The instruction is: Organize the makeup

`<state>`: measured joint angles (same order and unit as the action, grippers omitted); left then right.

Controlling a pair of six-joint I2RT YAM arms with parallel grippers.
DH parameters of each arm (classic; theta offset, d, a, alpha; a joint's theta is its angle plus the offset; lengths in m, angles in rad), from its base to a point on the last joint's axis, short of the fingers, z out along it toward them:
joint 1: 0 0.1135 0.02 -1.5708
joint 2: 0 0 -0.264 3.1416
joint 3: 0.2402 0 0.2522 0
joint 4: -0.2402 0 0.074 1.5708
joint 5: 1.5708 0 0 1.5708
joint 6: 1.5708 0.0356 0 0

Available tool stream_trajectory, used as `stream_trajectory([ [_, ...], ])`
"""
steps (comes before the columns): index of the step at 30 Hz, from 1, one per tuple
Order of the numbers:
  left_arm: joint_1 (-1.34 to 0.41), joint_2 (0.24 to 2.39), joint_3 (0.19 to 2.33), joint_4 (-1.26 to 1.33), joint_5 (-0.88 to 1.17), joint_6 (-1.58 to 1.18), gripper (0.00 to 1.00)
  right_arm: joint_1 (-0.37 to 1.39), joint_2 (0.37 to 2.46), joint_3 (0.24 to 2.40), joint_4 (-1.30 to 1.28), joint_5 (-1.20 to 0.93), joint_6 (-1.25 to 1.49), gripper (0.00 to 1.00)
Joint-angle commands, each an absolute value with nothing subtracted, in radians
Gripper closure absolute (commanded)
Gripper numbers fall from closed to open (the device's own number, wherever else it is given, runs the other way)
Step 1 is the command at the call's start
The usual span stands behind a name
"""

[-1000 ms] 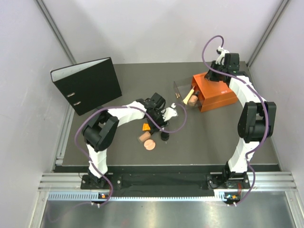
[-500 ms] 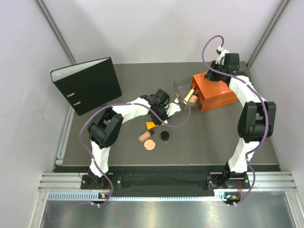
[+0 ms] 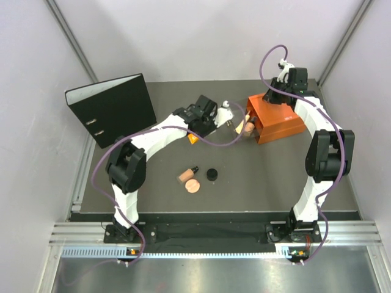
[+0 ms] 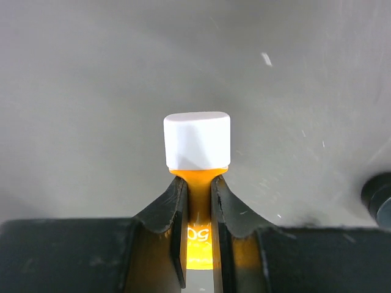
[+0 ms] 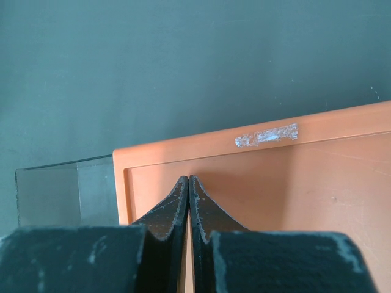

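My left gripper (image 3: 197, 135) (image 4: 198, 183) is shut on an orange-yellow tube (image 3: 192, 139) (image 4: 199, 235). Its white cap (image 4: 197, 140) sticks out past the fingertips, above the dark mat. On the mat nearer the front lie a small brown bottle (image 3: 187, 174), a round pink-tan compact (image 3: 193, 186) and a small black jar (image 3: 211, 174). My right gripper (image 3: 278, 94) (image 5: 189, 180) rests shut on top of the orange box (image 3: 278, 119) (image 5: 275, 183), holding nothing. A tan piece of makeup (image 3: 247, 127) lies at the box's open front.
A black ring binder (image 3: 110, 110) stands at the back left. A clear panel (image 3: 227, 116) (image 5: 61, 189) sticks out at the left of the orange box. A dark round thing (image 4: 380, 195) shows at the right edge of the left wrist view.
My left gripper closed on the orange-yellow tube and carried it away from the front items, up and back toward the orange box. The right arm has not moved.
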<state>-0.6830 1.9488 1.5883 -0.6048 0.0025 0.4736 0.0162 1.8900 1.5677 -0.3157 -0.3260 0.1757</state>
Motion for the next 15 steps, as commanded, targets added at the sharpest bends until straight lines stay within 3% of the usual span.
stream_trajectory([
  [1, -0.684, 1.850, 1.692, -0.545, -0.011, 0.446, 1.00, 0.008, 1.986, 1.516, -0.528, -0.284, 0.146, 1.00],
  [15, -0.747, 1.873, 1.738, -0.267, 0.040, 0.643, 1.00, 0.008, 1.993, 1.516, -0.523, -0.293, 0.149, 1.00],
])
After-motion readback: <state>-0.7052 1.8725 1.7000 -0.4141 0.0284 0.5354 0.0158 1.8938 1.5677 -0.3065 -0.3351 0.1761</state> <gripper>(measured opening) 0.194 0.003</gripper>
